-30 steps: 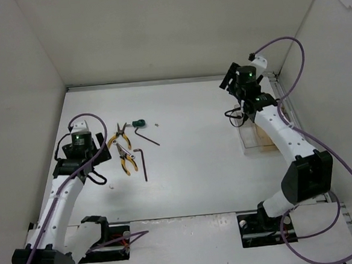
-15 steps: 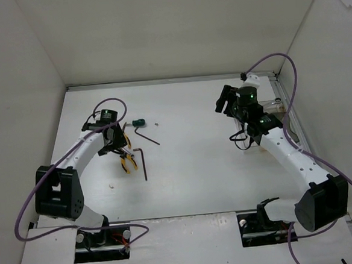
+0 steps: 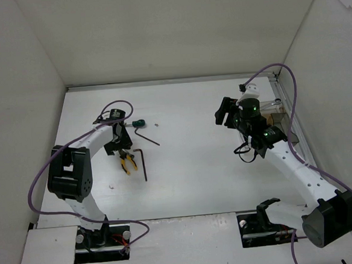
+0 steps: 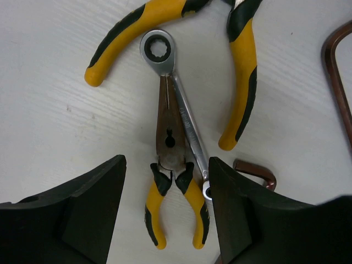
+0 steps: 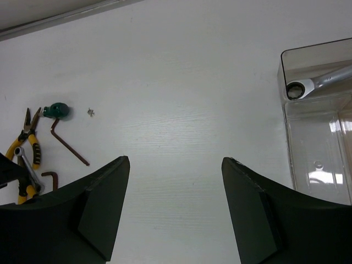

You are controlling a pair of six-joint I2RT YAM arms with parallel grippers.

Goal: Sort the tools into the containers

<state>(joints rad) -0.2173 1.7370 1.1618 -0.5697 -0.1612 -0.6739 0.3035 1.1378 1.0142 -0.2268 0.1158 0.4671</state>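
My left gripper (image 4: pixel 168 166) (image 3: pixel 118 149) is open and hangs low over the tool pile. Its fingers straddle a small pair of yellow-handled pliers (image 4: pixel 175 176). A silver wrench (image 4: pixel 179 104) lies against these pliers. A larger pair of yellow-handled pliers (image 4: pixel 242 82) lies beyond. Hex keys (image 4: pixel 338 71) lie to the right. The green-handled screwdriver (image 3: pixel 140 122) stands farther back. My right gripper (image 5: pixel 176 165) (image 3: pixel 224 111) is open and empty above bare table. A clear container (image 5: pixel 316 148) at the right holds another silver wrench (image 5: pixel 322 80).
A tiny loose screw (image 5: pixel 91 113) lies beside the screwdriver (image 5: pixel 56 111). The container (image 3: pixel 276 120) is mostly hidden under my right arm in the top view, near the right wall. White walls close in the table on three sides.
My left arm has swung in from the left and come down over the pliers. My right gripper has moved back toward my base.
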